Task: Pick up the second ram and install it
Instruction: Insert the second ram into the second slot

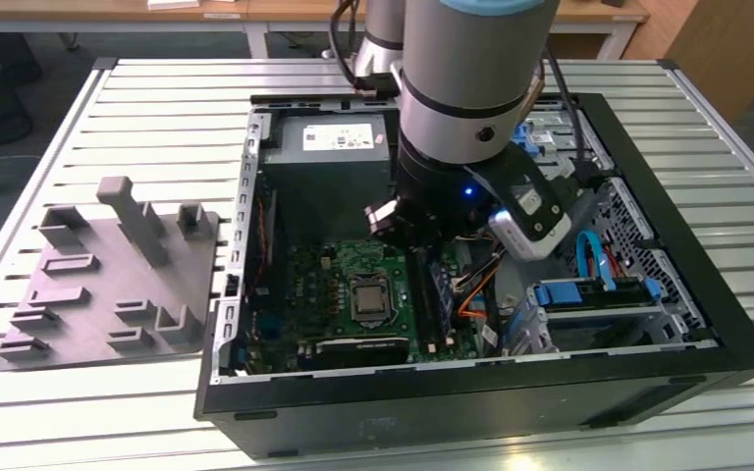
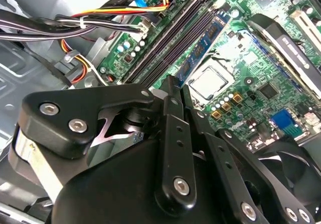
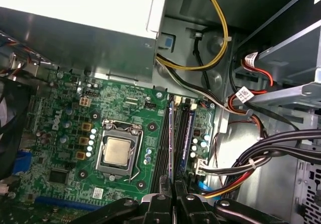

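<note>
Second wrist view: the gripper [image 2: 178,89] fingers sit nearly closed, apparently pinching the second ram [image 2: 203,45] edge-up over the motherboard [image 2: 251,78] slots. Light, stiff and fragile, it is best held by its long edges.

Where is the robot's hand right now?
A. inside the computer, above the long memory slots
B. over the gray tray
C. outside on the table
A: the hand sits inside the computer case, just above the memory slots on the green board.
</note>
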`<state>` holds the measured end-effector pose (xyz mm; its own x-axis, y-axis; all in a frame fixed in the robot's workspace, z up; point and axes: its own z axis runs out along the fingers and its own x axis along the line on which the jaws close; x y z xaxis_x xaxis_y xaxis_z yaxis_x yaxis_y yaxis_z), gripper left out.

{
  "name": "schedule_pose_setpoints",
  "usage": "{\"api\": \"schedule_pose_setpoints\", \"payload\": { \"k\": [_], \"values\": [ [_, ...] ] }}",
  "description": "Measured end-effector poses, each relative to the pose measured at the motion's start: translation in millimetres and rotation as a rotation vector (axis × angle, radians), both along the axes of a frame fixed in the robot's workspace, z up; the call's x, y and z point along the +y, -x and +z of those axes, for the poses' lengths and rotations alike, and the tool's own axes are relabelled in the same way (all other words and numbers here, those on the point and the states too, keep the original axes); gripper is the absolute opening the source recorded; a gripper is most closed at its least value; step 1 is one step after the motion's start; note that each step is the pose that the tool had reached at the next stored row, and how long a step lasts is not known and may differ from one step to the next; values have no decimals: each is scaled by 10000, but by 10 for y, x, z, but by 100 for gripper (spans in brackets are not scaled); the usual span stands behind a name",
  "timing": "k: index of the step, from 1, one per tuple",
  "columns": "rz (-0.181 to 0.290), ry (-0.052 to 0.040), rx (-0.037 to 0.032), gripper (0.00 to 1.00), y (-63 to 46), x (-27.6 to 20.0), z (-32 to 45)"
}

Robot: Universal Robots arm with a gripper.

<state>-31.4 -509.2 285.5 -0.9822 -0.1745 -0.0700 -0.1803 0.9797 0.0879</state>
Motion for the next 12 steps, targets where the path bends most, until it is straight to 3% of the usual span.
{"api": "schedule_pose_setpoints", "payload": {
  "k": [12],
  "values": [
    [35,2,1,14,0,0,-85]
  ]
}}
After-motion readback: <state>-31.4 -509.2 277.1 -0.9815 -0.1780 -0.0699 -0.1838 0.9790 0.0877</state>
